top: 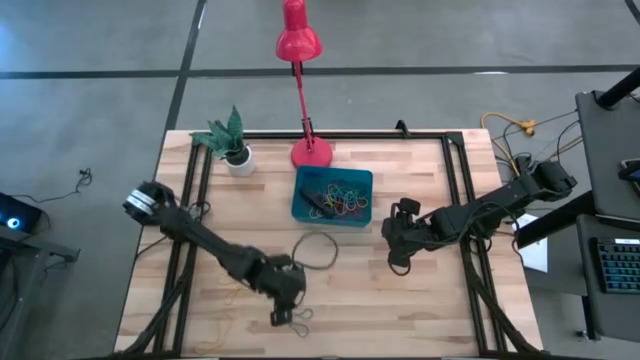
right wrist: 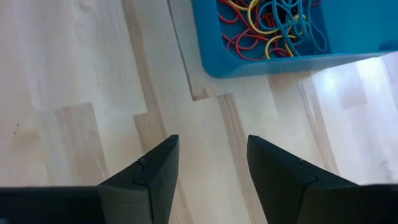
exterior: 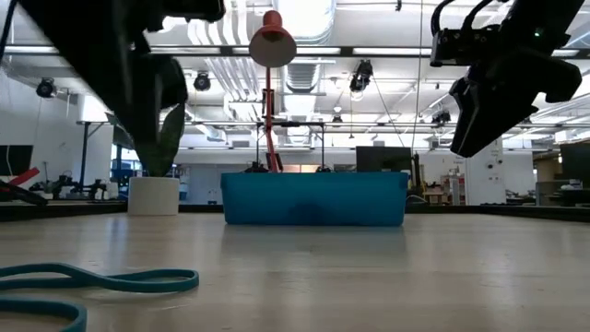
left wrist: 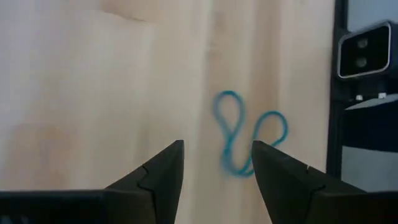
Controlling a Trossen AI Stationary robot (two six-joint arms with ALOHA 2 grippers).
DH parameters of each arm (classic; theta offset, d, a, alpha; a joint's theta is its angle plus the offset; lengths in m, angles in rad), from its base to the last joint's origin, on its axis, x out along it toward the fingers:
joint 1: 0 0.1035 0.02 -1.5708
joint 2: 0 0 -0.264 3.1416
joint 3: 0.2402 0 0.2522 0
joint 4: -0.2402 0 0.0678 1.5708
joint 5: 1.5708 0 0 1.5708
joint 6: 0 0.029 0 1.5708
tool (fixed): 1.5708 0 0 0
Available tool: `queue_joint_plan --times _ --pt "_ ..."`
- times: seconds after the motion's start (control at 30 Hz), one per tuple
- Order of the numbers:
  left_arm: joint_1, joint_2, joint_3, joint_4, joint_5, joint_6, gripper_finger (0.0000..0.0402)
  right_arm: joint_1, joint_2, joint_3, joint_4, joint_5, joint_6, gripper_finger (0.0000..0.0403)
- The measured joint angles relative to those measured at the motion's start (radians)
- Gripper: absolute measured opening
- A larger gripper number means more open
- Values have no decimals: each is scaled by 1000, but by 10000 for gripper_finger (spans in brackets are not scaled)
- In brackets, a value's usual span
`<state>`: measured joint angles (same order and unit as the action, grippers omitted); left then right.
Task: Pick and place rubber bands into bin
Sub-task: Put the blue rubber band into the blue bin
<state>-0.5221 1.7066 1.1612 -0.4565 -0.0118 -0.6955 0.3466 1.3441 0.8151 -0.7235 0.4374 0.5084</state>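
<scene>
High view: at lower left of centre the left hand (top: 284,305) hovers over the table (top: 420,310), fingers apart and empty, above a twisted blue rubber band (left wrist: 245,140) lying flat near the front edge. That band looks light, limp and slippery; I'd pinch it where the strands cross. In the upper middle sits the bin (top: 303,210), already holding many bands. To its right the right hand (top: 400,240) waits, fingers apart, empty.

Grey concrete floor (top: 90,90) surrounded the wooden table (top: 420,300). Beyond lay an open workshop: white ceiling with ducts and strip lights (exterior: 313,18), dark benches (exterior: 55,189) along the sides.
</scene>
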Motion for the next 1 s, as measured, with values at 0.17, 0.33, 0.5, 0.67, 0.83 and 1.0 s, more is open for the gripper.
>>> queue_joint_plan --times 0.17,0.33,0.5,0.67,0.83,1.0 --pt "-58 134 47 112 7 -9 173 0 0 -3 -2 -12 -47 176" --pt "-76 225 96 100 -46 -84 173 -1 0 -4 -2 -23 -64 176" --pt "-76 278 121 93 -92 -117 172 -1 0 -6 -2 -24 -64 176" --pt "-90 281 114 61 -110 -160 168 0 0 -10 -2 -27 -64 176" --pt "-132 281 112 -7 -131 -160 125 0 0 -17 -2 -27 -58 176" --pt "-168 283 106 -14 -164 -172 86 0 0 -23 -1 -27 -49 176"
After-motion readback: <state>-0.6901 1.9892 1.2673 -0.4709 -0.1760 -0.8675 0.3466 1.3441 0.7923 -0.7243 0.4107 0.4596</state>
